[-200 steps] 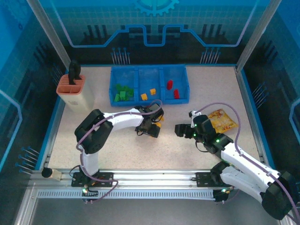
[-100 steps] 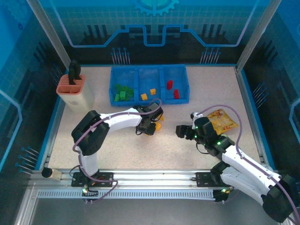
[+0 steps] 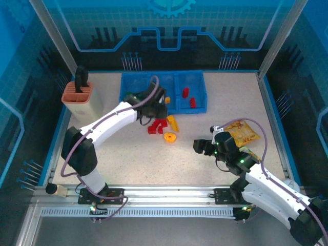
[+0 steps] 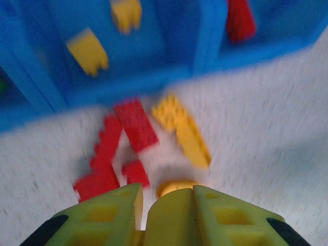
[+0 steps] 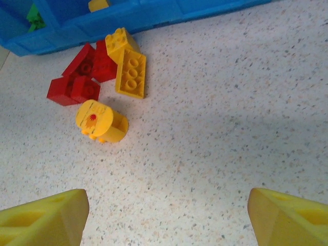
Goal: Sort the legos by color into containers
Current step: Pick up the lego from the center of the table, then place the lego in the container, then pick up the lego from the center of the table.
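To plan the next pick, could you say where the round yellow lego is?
Top view, centre: the round yellow lego lies beside the red legos, in front of the blue tray.

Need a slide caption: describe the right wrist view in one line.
Open right gripper faces loose red legos and yellow legos on the speckled table beside the blue tray.

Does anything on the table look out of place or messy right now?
Yes. A jumble of red bricks and yellow bricks lies loose on the table just in front of the blue tray, not in its compartments. A yellow snack bag lies off to the right.
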You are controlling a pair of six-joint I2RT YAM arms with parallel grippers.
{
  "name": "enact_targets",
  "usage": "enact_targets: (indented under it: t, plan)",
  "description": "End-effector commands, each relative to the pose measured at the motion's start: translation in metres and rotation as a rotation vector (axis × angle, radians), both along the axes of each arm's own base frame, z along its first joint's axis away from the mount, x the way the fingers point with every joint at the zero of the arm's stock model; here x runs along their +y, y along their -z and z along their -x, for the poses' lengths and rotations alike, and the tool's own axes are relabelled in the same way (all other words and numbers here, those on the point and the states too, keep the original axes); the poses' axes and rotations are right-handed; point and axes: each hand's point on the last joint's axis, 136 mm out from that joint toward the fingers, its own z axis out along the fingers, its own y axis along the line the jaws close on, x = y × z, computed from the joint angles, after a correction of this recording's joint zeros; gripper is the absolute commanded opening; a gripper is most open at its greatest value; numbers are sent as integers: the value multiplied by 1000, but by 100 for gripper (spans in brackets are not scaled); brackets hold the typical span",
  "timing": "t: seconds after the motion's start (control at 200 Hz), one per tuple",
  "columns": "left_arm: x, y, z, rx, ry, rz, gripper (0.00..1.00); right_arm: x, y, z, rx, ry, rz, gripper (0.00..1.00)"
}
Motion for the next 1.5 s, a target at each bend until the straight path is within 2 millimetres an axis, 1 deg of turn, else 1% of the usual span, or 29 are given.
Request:
enact_targets:
  t: [0.0,0.035,0.075,0.1,0.155,0.22,0.28,0.36,0.49,0.515,0.57,0.575,0.595,0.63,0.73,0.81,0.905,1.0,1.056,1.136,1.261,1.341,1.361,1.376,1.451,1.496]
  plan:
    - [9,-7,-38,-14,-32,-10,25,4,7,12,27,-21,2,82]
    - [10,-7,-51,-13,-46,-10,24,7,9,15,31,-32,5,82]
    - [11,1,-65,0,-59,-26,25,9,10,18,34,-45,11,82]
    - [12,1,-73,-2,-68,-33,25,11,10,20,36,-53,17,82]
    - [13,7,-89,-1,-81,-54,25,13,12,25,40,-70,32,82]
    - [13,15,-104,3,-89,-74,26,15,13,30,44,-83,48,82]
    - [17,20,-113,12,-108,-89,27,15,14,34,44,-89,59,82]
    - [18,24,-119,27,-122,-81,28,15,13,38,41,-94,69,82]
    - [17,22,-121,23,-118,-61,33,14,13,40,37,-94,76,82]
    - [17,20,-120,22,-113,-60,37,14,12,40,37,-96,75,82]
    - [17,15,-120,16,-107,-57,56,16,12,39,38,-99,75,82]
    - [17,15,-119,17,-106,-58,60,16,12,39,39,-100,76,82]
    - [17,12,-118,15,-106,-56,65,17,12,39,40,-104,76,82]
    - [18,6,-116,9,-105,-51,68,19,10,39,40,-108,77,82]
    - [18,-22,-106,-35,-103,-11,70,25,7,37,34,-121,84,82]
    - [17,-50,-92,-93,-94,30,71,30,5,34,32,-136,102,82]
    - [18,-80,-68,-168,-82,70,71,38,2,30,33,-158,133,82]
    - [17,-99,-35,-230,-57,106,71,50,-3,23,32,-198,166,83]
    - [18,-102,-15,-257,-45,127,72,58,-7,18,32,-221,189,84]
    - [18,-98,17,-281,-22,164,73,71,-6,11,50,-265,234,90]
    - [29,-82,65,-281,-17,202,73,90,-2,-3,88,-312,305,90]
    - [37,-65,93,-260,-23,230,73,102,3,-13,121,-332,344,90]
    - [40,-61,99,-254,-27,235,73,102,10,-13,140,-335,360,90]
    - [41,-58,104,-250,-27,240,73,108,3,-18,130,-336,351,90]
    - [48,-42,124,-225,-44,267,73,120,13,-27,174,-345,381,89]
    - [47,-30,135,-206,-35,286,73,125,19,-31,200,-348,402,89]
